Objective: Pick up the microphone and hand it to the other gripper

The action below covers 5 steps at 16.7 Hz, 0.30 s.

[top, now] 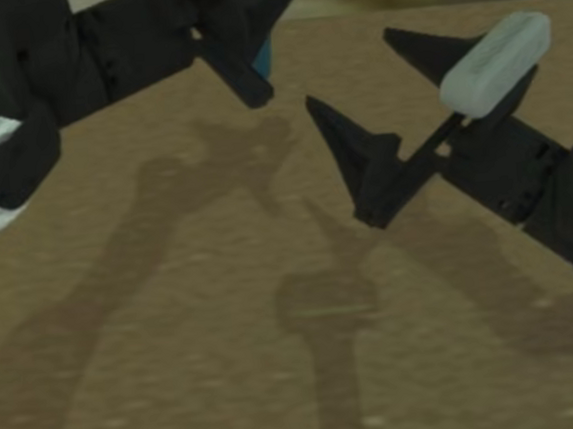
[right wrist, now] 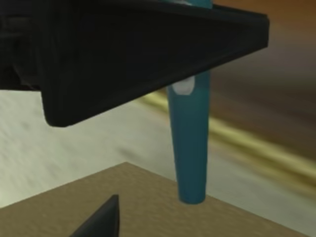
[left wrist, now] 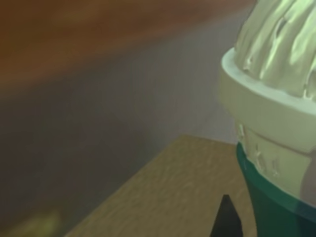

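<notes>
My left gripper reaches in from the upper left of the top view and is shut on the microphone, of which only a sliver of teal handle shows there. The left wrist view has the white ribbed head and teal handle close up beside one black fingertip. My right gripper stands open just to the right of it, apart, fingers pointing at the microphone. From the right wrist, the teal handle with its white switch hangs below the left gripper's black finger.
The brown wooden table lies under both arms, crossed by their shadows. Its far edge runs close behind the hanging microphone. The right gripper's pale grey block sits on its upper side.
</notes>
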Tool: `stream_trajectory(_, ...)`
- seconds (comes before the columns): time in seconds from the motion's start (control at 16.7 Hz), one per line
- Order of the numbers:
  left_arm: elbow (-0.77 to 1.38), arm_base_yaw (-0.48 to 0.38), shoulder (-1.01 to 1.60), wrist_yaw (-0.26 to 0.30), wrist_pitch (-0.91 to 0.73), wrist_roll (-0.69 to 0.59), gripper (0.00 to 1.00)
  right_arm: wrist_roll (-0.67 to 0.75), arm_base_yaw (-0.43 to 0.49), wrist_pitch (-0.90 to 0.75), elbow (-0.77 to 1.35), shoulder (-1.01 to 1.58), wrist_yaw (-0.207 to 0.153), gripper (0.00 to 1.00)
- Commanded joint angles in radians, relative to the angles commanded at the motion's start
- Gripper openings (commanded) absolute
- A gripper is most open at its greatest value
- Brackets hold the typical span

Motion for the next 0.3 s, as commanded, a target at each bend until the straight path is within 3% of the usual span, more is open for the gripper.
stream_trajectory(0.3, -0.031, 0.072, -0.036, 0.057, -0.004, 0.004, 0.00, 0.004, -0.011, 0.015, -0.114, -0.105, -0.023, 1.00)
